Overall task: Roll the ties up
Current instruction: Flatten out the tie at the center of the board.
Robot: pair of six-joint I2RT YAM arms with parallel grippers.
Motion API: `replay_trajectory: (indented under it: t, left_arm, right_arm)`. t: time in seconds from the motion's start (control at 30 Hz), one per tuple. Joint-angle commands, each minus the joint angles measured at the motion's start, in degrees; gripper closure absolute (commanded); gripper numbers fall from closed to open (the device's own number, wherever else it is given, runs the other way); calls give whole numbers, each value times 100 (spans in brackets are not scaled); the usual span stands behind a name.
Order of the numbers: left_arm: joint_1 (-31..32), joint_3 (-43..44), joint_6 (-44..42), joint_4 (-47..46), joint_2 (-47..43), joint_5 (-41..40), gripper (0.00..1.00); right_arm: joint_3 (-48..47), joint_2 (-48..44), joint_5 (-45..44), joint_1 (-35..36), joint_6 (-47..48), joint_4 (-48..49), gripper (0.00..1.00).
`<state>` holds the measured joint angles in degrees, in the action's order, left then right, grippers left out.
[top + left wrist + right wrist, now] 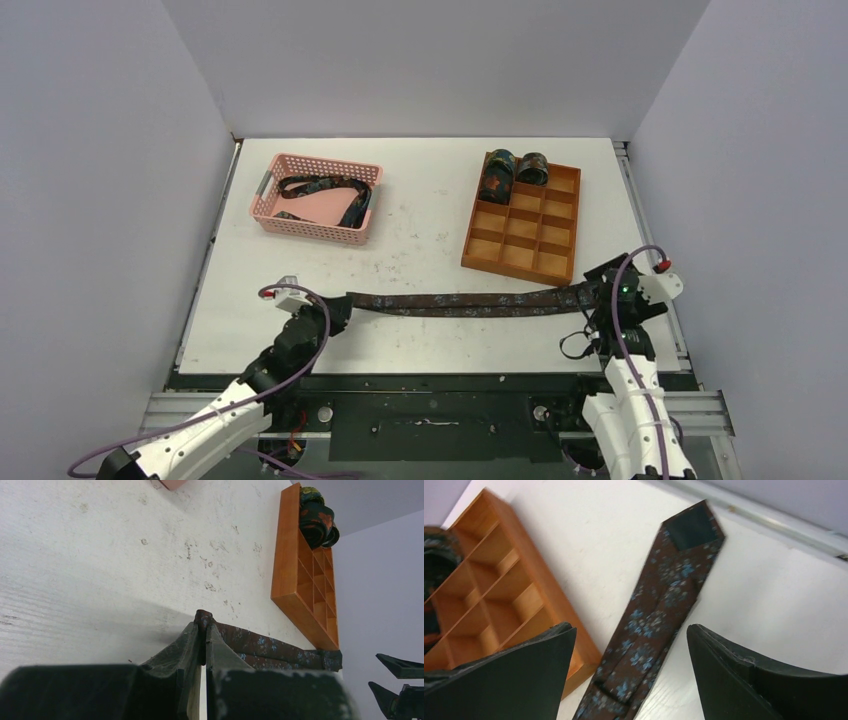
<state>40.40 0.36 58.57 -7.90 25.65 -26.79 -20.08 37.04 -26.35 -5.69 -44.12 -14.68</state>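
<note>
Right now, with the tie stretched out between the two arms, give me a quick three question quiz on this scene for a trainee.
1. True or false: the right gripper is clamped shut on the flat tie.
2. Where do the rolled ties sit? A the wooden tray's far end; B its near end; C its right column.
3. Which gripper pinches the flat tie's narrow end?
Key: 1 false, its jaws stand open over the wide end; 2 A; 3 the left gripper.
</note>
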Motion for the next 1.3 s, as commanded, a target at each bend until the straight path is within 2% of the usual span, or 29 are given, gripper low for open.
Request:
replay_trajectory:
  t: [0.0, 0.07, 0.2, 0.33, 0.37, 0.4, 0.5, 0.6, 0.83, 0.93, 1.07, 1.17, 1.27]
  left_arm:
    - [12, -581, 170, 164, -370, -99, 98]
    - [12, -552, 201, 357, -561, -98, 88]
    - [19, -414, 198, 964, -966, -130, 61]
    - [20, -118, 125, 1694, -1294, -152, 34]
    - [20, -75, 129, 1918, -1358, -187, 22]
    - [20, 132, 193, 2212, -1410, -247, 3]
    - [28, 437, 395, 2917, -1527, -377, 4]
    - [29, 680, 501, 3372, -1665, -399, 4]
    - [20, 1619, 266, 4171, -1664, -540, 4]
    - [28, 2003, 165, 4506, -1564, -717, 4]
    - [14, 2031, -91, 3827, -1138, -48, 4]
    - [-33, 2074, -289, 3004, -416, 657, 4]
    - [-269, 2223, -666, 2409, 243, 1320, 3]
  right_arm:
    - [195, -420, 597, 491, -167, 234, 16]
    - [282, -550, 616, 1182, -243, 415, 15]
    - [158, -363, 402, 2642, -42, 676, 14]
    - [-272, 102, -451, 4266, 207, 512, 13]
    - [-366, 274, -608, 4639, 218, 480, 13]
    - [-453, 449, -692, 4937, 215, 480, 13]
    - [-656, 1102, -770, 5761, 253, 678, 13]
    - [-712, 1702, -880, 6265, 298, 1022, 14]
    - [-686, 2738, -446, 6367, 252, 2051, 16]
    - [-769, 3034, -563, 6358, 196, 2224, 16]
    - [-820, 3539, -13, 6079, 410, 2696, 19]
    - [-949, 3974, 886, 5409, 180, 2660, 25]
    - [-886, 4104, 1225, 5308, 371, 3012, 31]
